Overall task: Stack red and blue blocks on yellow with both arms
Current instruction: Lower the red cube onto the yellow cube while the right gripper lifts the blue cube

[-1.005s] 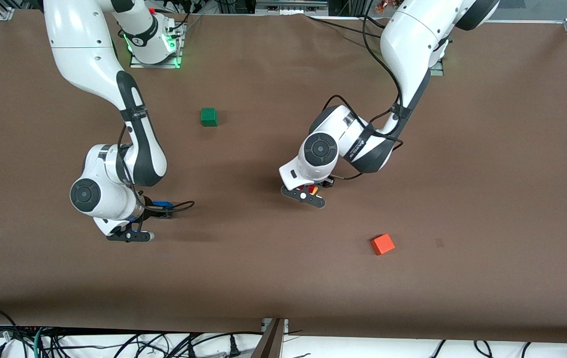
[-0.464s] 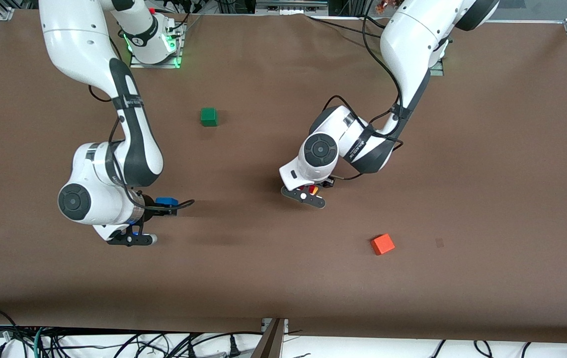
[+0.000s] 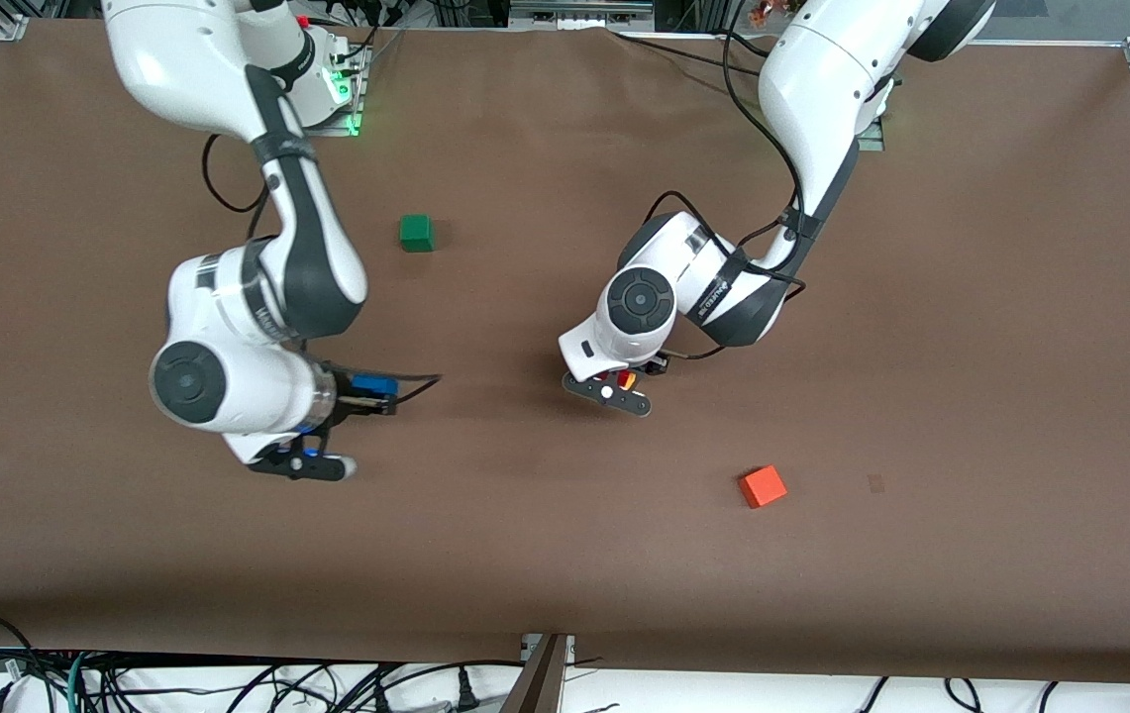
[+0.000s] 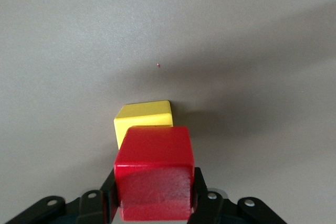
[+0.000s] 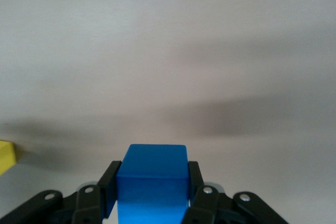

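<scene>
Since a second ago the right arm has swung its wrist toward the middle of the table, lifting the right gripper with it, while the left arm has hardly shifted. Clamped between the right gripper's fingers is the blue block, held in the air over bare brown table toward the right arm's end, well clear of the edges. The left gripper is clenched on the red block, which hangs just over the yellow block; whether the two touch cannot be told. That yellow block sits on the table near its middle. A green cube lies nearer the robots' bases, and an orange cube lies nearer the front camera's edge, toward the left arm's end.
</scene>
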Robot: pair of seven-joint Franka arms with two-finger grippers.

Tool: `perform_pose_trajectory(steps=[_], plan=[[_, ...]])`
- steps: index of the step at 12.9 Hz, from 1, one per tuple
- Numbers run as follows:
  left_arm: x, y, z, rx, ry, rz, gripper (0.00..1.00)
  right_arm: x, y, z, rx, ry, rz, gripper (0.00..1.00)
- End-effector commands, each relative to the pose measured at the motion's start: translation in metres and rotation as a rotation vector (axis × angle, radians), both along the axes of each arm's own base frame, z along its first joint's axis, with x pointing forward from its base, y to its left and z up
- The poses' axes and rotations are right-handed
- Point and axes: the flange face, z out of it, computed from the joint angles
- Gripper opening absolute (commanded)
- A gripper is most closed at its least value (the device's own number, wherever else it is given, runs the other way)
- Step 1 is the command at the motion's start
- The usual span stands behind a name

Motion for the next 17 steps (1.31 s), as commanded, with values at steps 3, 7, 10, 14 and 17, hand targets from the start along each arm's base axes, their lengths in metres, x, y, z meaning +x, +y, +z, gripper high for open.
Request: perform_pose_trajectory(steps=[3,7,10,14,17], plan=[[0.004,0.001,-0.021,0.016,0.013,0.005,0.17,-0.008,0.043,0.027,0.012,-0.029,-0.056,0.43],[0.007,0.006,-0.027,0.026,0.014,0.013,0.17,-0.011,0.058,0.038,0.023,-0.048,-0.067,0.43],[0.008,0.008,-0.032,0.031,0.018,0.016,0.17,-0.013,0.058,0.047,0.019,-0.037,-0.062,0.43],[0.01,0.009,-0.033,0.03,0.013,0.021,0.17,-0.012,0.051,0.054,0.021,-0.035,-0.063,0.44],[0.012,0.008,-0.032,0.026,0.008,0.022,0.17,-0.012,0.051,0.054,0.021,-0.037,-0.063,0.44]])
